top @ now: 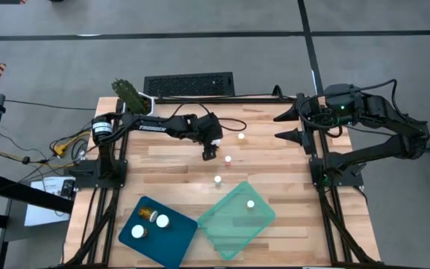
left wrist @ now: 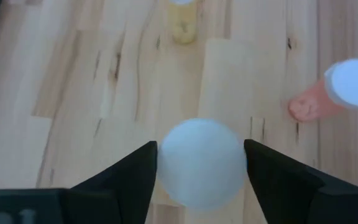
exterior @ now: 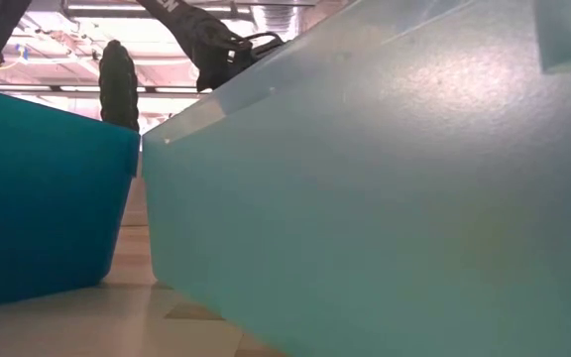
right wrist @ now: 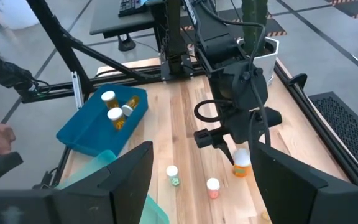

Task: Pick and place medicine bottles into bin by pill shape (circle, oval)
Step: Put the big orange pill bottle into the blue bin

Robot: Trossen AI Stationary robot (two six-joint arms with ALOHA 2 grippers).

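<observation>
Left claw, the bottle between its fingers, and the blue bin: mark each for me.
Left claw (left wrist: 201,165): left wrist view, gap between its two fingertips.
Bottle (left wrist: 199,160): left wrist view, its white cap.
Blue bin (top: 176,250): high view, bare floor near its corner.

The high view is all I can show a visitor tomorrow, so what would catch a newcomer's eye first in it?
Probably the two bins at the near edge: a dark blue bin holding three medicine bottles, and beside it a pale green bin holding one. Next, the left gripper at mid-table, its fingers straddling a white-capped bottle, while the right gripper waits open at the right edge.
</observation>
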